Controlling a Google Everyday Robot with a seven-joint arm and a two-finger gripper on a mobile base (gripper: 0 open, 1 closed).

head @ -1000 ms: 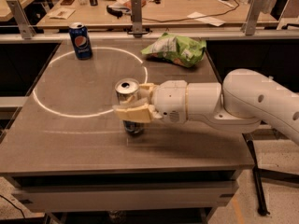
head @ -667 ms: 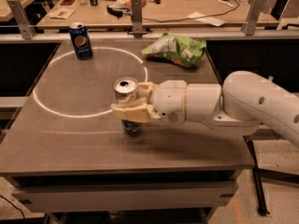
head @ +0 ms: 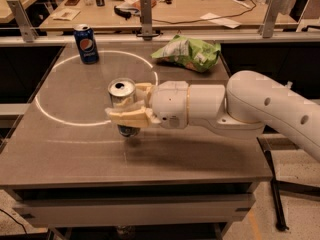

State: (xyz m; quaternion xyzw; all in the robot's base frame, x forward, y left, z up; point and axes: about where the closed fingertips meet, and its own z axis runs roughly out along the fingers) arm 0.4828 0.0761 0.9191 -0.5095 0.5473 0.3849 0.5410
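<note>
At the middle of the table (head: 75, 151), the claw (head: 124, 103) is clamped around an upright silver can (head: 121, 88). The grasp looks made; any lift calls for keeping the can level. A Pepsi can (head: 86, 44) and a chip bag (head: 187, 51) sit well behind.

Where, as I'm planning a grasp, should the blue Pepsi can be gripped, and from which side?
Across its mid-body: the Pepsi can stands upright and round-walled, with bare table to its right in the view. Coming in level from that side looks best. The gripper is mid-table, closed on the silver can.
</note>
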